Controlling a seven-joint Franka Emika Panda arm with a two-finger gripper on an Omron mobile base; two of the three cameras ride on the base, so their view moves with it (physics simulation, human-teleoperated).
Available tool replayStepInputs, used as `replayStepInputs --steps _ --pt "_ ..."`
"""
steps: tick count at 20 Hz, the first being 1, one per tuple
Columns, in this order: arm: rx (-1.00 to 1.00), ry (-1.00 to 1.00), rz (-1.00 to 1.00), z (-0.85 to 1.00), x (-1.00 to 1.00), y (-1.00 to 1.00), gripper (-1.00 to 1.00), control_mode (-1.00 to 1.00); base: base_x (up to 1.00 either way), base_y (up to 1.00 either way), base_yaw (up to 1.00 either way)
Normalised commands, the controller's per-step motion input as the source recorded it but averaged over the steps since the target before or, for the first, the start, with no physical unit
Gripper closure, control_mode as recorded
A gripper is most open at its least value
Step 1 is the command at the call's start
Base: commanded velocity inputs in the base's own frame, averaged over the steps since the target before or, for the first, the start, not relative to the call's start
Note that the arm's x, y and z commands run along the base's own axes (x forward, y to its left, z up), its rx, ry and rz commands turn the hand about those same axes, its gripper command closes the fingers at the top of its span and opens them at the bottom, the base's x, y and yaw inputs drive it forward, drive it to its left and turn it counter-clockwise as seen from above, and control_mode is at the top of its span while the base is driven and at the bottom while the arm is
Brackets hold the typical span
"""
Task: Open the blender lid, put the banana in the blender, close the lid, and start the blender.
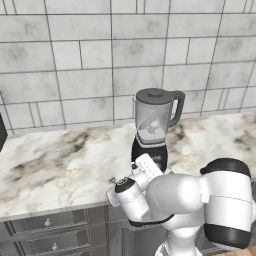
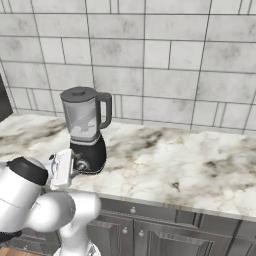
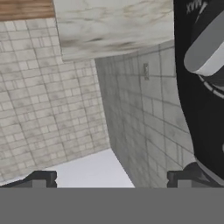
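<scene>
Here the blender (image 2: 85,131) stands on the marble counter (image 2: 190,165) by the tiled wall, its lid (image 2: 78,92) on the jar. The gripper (image 3: 111,179), jaws spread wide and empty, sits right beside the base knob (image 2: 82,163). Pressing it squarely, without shoving the blender, seems wisest.

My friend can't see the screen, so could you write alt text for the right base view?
A blender with its dark lid on stands on a marble counter before a grey tiled wall. The white robot arm reaches up from the lower left, its hand close to the blender's silver front knob.
</scene>
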Motion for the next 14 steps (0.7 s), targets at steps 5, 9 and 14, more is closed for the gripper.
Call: replayStepInputs --steps 5,9,14 --pt "0.02 -0.08 0.3 0.0 0.0 -0.54 -1.0 -1.0 0.0 0.0 0.0" --pt "0.0 -0.12 0.26 0.0 -0.04 -0.58 -1.0 -1.0 0.0 0.0 0.0" --pt "0.0 -0.04 0.1 0.0 -0.04 -0.68 -1.0 -1.0 0.0 0.0 0.0"
